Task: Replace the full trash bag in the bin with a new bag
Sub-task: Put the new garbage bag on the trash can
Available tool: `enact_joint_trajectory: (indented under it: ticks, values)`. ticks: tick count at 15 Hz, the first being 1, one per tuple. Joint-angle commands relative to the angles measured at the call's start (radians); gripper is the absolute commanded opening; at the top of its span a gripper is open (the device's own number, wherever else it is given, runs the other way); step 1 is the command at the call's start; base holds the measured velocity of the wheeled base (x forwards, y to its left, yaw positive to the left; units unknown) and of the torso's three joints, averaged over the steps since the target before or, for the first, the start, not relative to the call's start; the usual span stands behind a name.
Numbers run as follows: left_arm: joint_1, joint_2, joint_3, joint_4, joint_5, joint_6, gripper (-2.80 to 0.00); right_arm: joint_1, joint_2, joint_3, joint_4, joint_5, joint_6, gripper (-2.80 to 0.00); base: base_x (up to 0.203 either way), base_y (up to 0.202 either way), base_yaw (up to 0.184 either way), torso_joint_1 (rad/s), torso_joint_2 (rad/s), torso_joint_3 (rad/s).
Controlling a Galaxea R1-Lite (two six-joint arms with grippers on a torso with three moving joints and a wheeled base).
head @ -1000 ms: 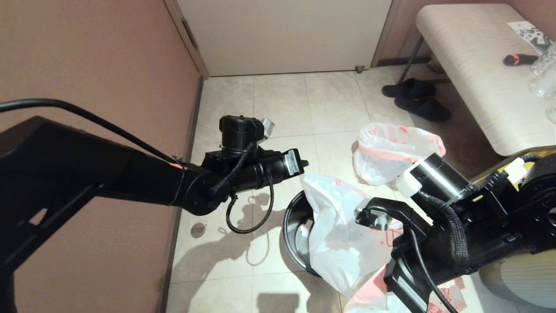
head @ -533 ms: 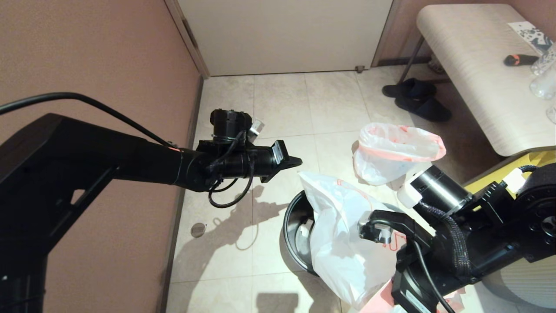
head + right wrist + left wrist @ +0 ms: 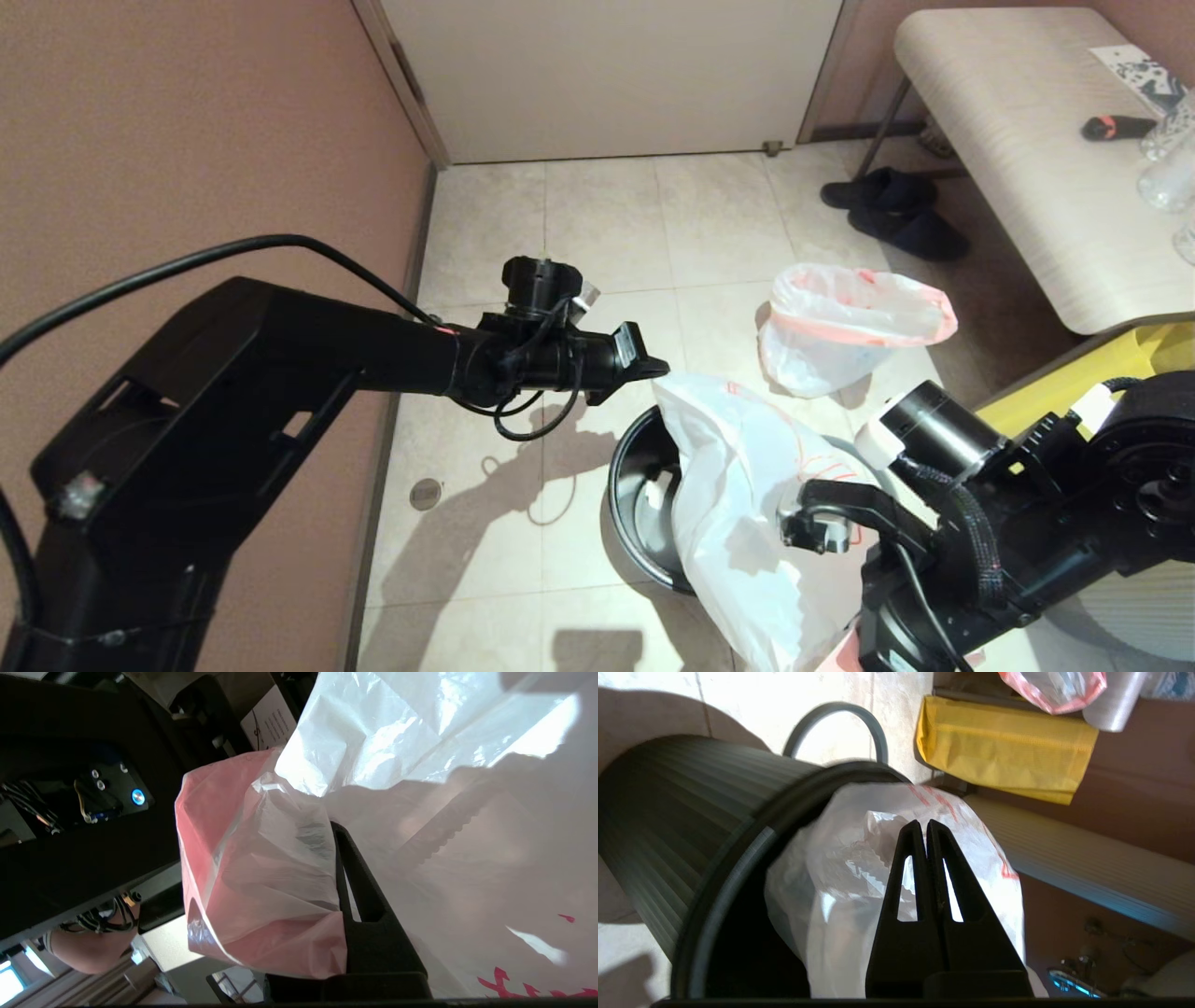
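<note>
New bag (image 3: 747,504), thin translucent white plastic with pink-red rim band and red print, limp and wrinkled, hangs lower centre-right of the head view, draped over the near-right side of the small round black bin (image 3: 635,495). Long axis runs from a loose top corner up by the bin's far rim down toward the bottom edge of frame. Right hand (image 3: 336,830), at the bottom right of the head view, is pinched on the pink band end of it; in the right wrist view one dark finger shows with plastic bunched against it. Left hand (image 3: 644,366), mid-frame, fingers pressed together and holding nothing, points right, tip just beside the bag's top corner, above the bin's far-left rim. In the left wrist view the shut fingertips (image 3: 924,830) lie over white plastic inside the bin mouth (image 3: 738,858); can't tell if touching.

Key relation: the bag's free upper edge lies straight ahead of the left hand, just right of its tip, so left is the nearer arm for that side. Likely needs to spread first to catch the film and pull it left across the opening.

Full trash bag (image 3: 845,322), same plastic but bulging, sits on the tile floor (image 3: 597,224) upper right of the bin, well apart from both hands. Grey ring rim (image 3: 836,718) lies on the floor beside the bin, off it.
</note>
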State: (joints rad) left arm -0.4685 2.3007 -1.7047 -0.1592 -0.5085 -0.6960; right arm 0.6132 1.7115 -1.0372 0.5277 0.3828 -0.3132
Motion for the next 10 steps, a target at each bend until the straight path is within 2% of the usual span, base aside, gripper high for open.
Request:
enact_joint_trajectory:
  ticks: [1,4,10]
  values:
    - [-0.002,0.088,-0.087,0.027,-0.003,-0.004,-2.80,-0.001,0.017,0.007,0.003,0.003,-0.015,-2.80,0.000,0.000,0.000,0.000,0.00,0.000]
    - [-0.008,0.168,-0.245,0.198,-0.005,0.004,-2.80,0.000,0.045,0.014,0.003,0.004,-0.030,-2.80,0.000,0.000,0.000,0.000,0.00,0.000]
    - [-0.051,0.205,-0.239,0.311,-0.007,0.031,-2.80,-0.010,0.054,0.084,0.003,0.009,-0.081,-2.80,0.000,0.000,0.000,0.000,0.00,0.000]
